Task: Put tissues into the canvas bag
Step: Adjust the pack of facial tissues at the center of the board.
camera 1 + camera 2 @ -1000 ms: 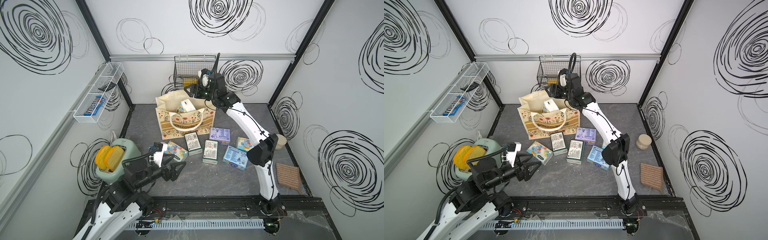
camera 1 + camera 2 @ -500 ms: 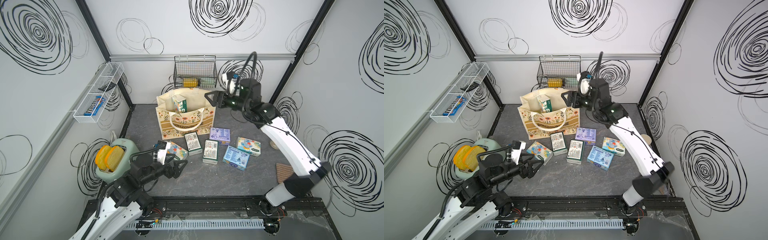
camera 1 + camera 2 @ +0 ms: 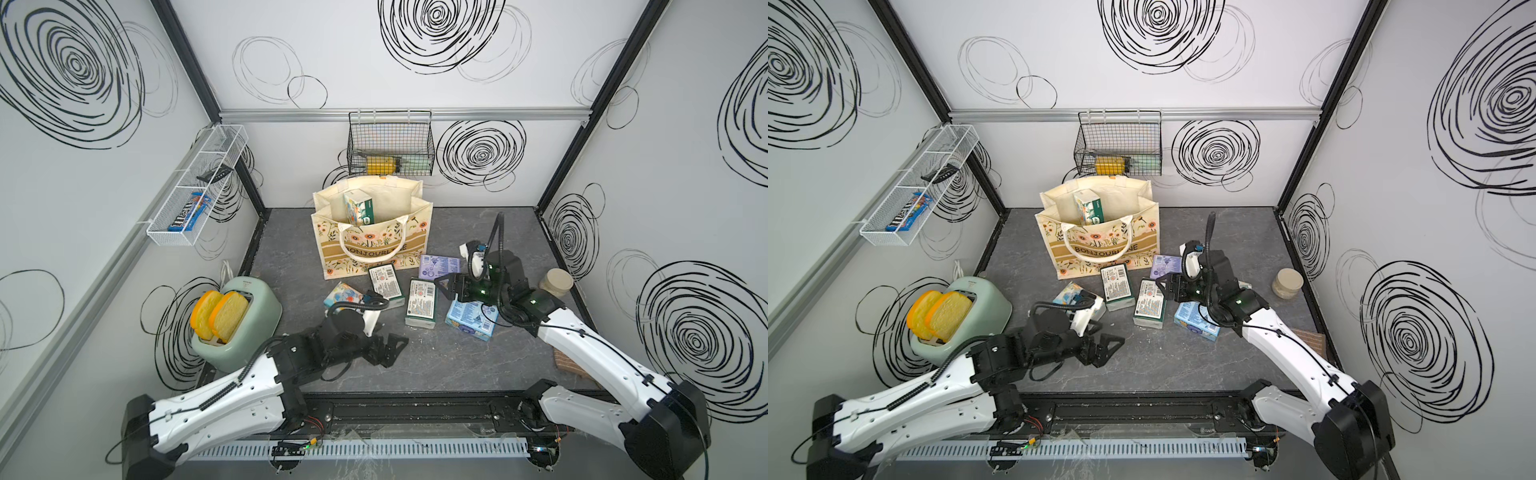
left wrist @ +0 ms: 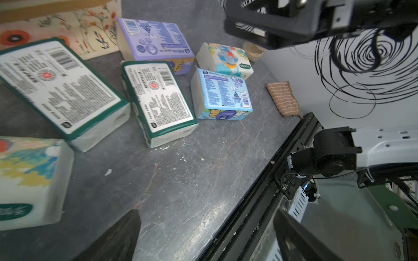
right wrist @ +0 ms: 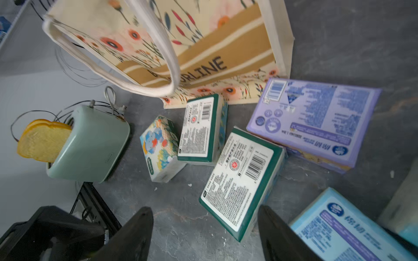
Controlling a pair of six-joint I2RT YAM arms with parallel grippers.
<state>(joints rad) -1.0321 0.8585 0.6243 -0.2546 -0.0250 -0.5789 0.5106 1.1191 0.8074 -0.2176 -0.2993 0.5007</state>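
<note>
I am hovering my right gripper (image 3: 445, 286), jaws spread and empty, by a dark green plastic-wrapped tissue pack (image 3: 421, 302) lying before the cream floral canvas bag (image 3: 374, 245); my left gripper (image 3: 390, 347) is gaping too.

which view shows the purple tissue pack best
The right wrist view: the purple tissue pack is large, label side up, unobstructed. The left wrist view shows it smaller, farther off. In both top views the right gripper partly covers it.
</note>
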